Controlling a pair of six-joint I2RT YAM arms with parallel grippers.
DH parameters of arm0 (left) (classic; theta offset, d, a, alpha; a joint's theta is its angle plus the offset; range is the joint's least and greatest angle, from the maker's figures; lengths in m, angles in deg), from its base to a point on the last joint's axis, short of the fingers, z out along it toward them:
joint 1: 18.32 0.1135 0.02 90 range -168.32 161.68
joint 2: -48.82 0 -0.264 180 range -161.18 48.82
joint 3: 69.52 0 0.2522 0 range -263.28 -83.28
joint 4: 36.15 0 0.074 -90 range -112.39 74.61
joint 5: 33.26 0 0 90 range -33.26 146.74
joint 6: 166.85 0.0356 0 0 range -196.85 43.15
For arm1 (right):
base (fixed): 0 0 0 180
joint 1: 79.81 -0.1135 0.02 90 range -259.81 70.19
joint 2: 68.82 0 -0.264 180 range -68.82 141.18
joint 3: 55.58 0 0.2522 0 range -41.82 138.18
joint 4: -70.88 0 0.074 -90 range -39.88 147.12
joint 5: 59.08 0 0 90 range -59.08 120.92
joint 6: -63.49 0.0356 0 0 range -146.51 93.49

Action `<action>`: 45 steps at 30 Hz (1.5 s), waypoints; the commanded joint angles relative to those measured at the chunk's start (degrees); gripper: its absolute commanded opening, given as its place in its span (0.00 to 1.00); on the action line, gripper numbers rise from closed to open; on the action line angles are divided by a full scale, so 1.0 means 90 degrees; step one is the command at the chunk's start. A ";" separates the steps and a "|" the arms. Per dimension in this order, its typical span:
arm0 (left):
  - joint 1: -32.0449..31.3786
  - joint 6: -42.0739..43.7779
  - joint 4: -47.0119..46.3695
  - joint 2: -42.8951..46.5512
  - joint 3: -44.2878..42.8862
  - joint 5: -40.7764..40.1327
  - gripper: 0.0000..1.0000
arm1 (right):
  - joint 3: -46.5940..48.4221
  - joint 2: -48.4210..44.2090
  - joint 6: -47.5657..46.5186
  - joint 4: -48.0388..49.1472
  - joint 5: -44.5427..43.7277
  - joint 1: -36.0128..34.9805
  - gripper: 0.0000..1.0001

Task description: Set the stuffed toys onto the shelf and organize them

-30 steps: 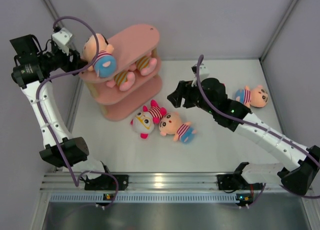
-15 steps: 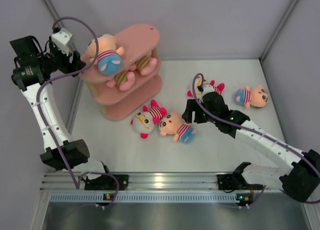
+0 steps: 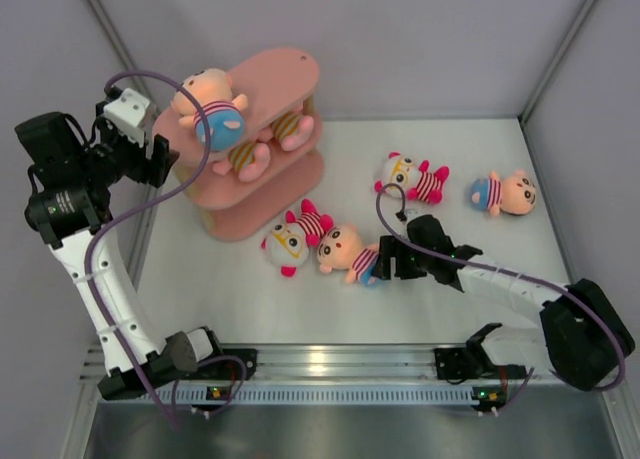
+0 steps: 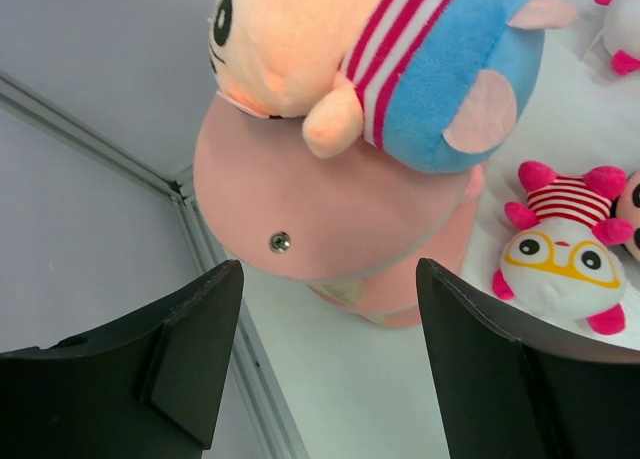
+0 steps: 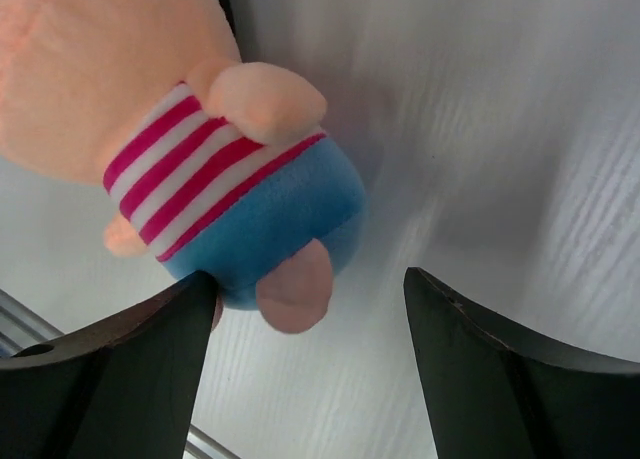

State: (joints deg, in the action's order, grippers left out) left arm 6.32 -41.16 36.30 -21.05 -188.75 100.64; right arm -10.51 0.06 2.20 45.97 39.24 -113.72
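The pink shelf [image 3: 285,84] stands at the back left. A peach stuffed toy [image 3: 208,109] lies on its top board [image 4: 320,204], and a pink one with yellow stripes [image 3: 262,144] sits on the middle tier. My left gripper [image 3: 160,161] hangs open just left of the shelf, holding nothing. On the table lie a white-faced toy [image 3: 288,241], a peach toy [image 3: 348,251], another white-faced toy [image 3: 412,177] and a peach toy [image 3: 505,192]. My right gripper [image 3: 385,262] is open at the middle peach toy's blue pants [image 5: 260,219]; its left finger [image 5: 150,359] touches them.
Grey walls close in the table on the left, back and right. A metal rail [image 3: 330,361] with both arm bases runs along the near edge. The white-faced toy [image 4: 565,264] lies close against the peach one by the shelf's foot.
My left gripper has drawn toward the near edge, away from the peach toy, which now rests on the top board. My right arm has swung from the back white-faced toy down to the middle peach toy.
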 commanded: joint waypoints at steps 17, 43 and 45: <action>-0.0004 -0.0244 -0.0135 0.0575 0.0811 0.0054 0.77 | 0.0064 -0.1205 0.0941 0.0721 0.0435 0.0574 0.00; -0.0004 -0.0537 -0.0125 0.0439 0.0518 0.0435 0.77 | 1.1332 0.4464 0.2181 -0.1104 -0.1187 -0.0411 0.00; -0.0004 -0.0547 -0.0125 0.0439 0.0547 0.0493 0.77 | 1.1501 0.4747 0.2239 -0.0949 -0.1294 -0.0568 0.00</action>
State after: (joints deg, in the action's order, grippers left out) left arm 6.32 -45.16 36.35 -16.85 -182.81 102.54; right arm 86.32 42.97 20.16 35.12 29.25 -116.59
